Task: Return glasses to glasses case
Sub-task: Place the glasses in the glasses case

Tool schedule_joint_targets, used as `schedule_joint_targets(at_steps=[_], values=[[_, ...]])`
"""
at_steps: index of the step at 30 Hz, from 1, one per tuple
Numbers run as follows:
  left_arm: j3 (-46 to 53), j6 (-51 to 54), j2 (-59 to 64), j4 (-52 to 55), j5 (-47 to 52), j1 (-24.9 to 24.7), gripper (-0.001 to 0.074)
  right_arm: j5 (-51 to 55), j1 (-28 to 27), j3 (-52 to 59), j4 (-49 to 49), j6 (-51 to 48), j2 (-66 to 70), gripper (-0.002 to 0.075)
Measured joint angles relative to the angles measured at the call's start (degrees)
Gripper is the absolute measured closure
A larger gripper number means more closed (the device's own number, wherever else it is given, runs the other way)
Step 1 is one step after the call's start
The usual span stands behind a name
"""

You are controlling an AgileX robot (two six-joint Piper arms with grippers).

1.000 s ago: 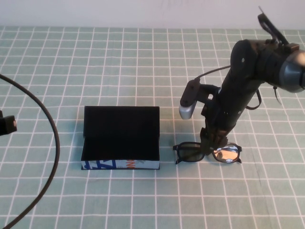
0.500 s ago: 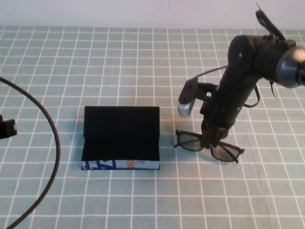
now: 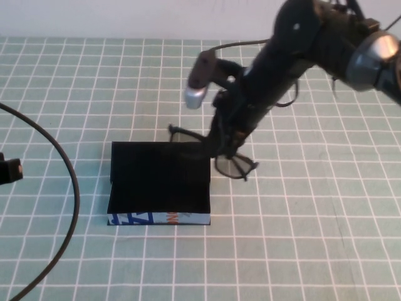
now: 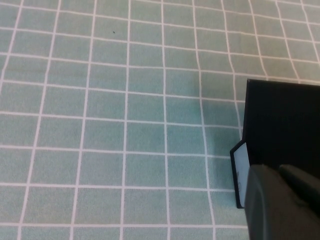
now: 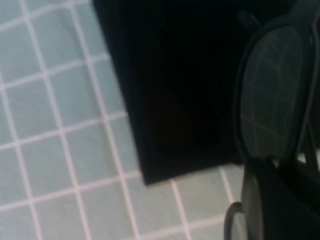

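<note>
Seen from the raised camera, the right gripper (image 3: pixel 220 145) hangs just right of centre, clamped on the bridge of the glasses (image 3: pixel 230 164), which are held off the green checked tablecloth (image 3: pixel 313 238) at a tilt: one lens shows below and right of the fingers, while the other lens reaches left over the back edge of the glasses case (image 3: pixel 159 182). The case sits left of centre, its black lid lying open and its light-blue printed side facing the lower edge of the frame. The right arm (image 3: pixel 294 44) slants in from the upper right. At the far left edge, a small dark piece of the left arm sits beside a black cable (image 3: pixel 70 182) curving down the frame. In the left wrist view, the left gripper (image 4: pixel 280 205) fills the lower right corner as a dark mass, and whether it is open or closed cannot be told; a corner of the glasses case (image 4: pixel 280 125) lies just beyond it on the cloth. In the right wrist view, a dark lens of the glasses (image 5: pixel 272 95) rises from the gripper at lower right, over the black case (image 5: pixel 180 85).
</note>
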Motion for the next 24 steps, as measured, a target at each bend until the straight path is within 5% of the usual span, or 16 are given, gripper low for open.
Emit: schedule_joint_targets(at_steps=[10,24], values=[[0.0,0.0,0.0,0.0,-0.5,0.0,0.0733,0.5,10.7,-4.9,-5.1,0.0,5.0,0.0714],[0.0,0.0,0.0,0.0,0.1,0.0,0.0733,0.5,12.6,-9.1,-6.5,0.0,10.7,0.0713]])
